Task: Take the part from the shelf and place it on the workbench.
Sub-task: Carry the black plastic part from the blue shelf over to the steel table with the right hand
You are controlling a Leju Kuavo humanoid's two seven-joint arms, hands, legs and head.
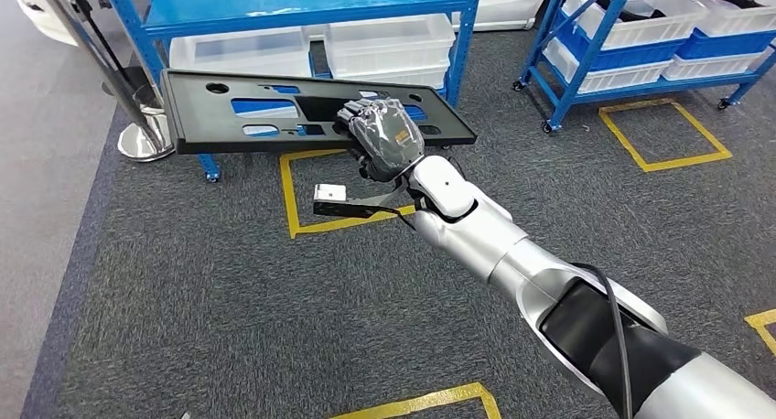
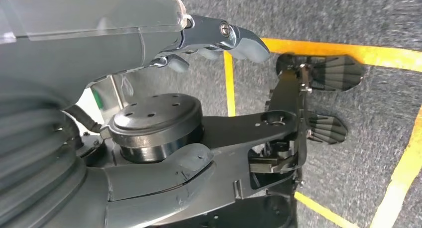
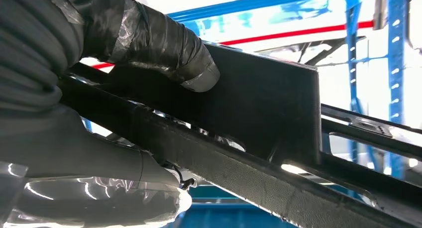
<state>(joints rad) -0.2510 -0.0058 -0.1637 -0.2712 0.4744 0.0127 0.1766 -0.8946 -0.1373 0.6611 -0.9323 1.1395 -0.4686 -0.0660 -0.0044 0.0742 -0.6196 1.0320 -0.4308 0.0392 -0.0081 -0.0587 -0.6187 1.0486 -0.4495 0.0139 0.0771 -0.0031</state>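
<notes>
no readable text, labels, brands or numbers on any surface, no legible signs

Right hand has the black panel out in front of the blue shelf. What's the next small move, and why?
Probably carry the black panel clear of the blue shelf and turn toward the workbench. The right hand grips the panel at its near edge, held in the air above the carpet, apparently off the shelf. No workbench is in sight, so move slowly: the long panel sticks out far past the hand.
</notes>
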